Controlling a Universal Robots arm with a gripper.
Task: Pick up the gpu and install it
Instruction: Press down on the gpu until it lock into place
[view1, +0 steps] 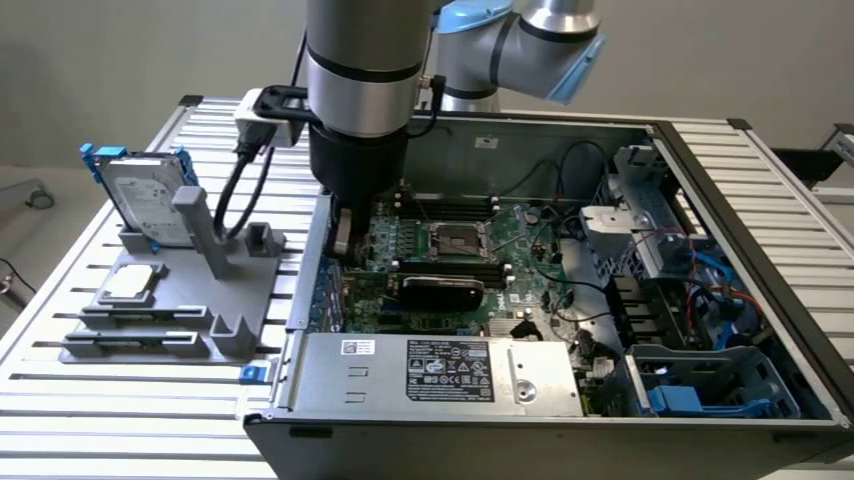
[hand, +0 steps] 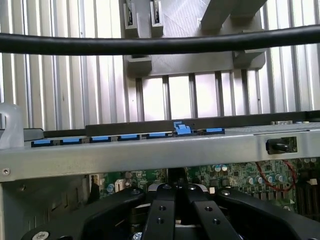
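1. Gpu (view1: 441, 290) is sitting inside the open computer case (view1: 747, 200), with its black rounded cooler face showing over the motherboard (view1: 514, 250), just on the near side of the square processor socket (view1: 454, 238).
2. The end effector (view1: 350, 240) is reaching down into the case at the exterior view's left, close to the case wall and near the card's end on that side.
3. In the wrist view the end effector (hand: 175, 192) is showing its black fingers (hand: 161, 210) drawn together; whether they are pinching the card's edge cannot be told.
4. A row of blue slot clips (hand: 130, 136) is running along the metal case wall just beyond the fingers, and a thick black cable (hand: 150, 45) is crossing that view.
5. The silver power supply (view1: 441, 370) is lying in the case nearest the exterior camera.
6. Outside the case, at the exterior view's left, a grey fixture (view1: 200, 300) is resting on the slatted desk (view1: 134, 400).
7. That fixture is holding a silver hard drive (view1: 140, 200) with a blue frame upright, and a small square silver chip (view1: 130, 283) is lying flat on it.
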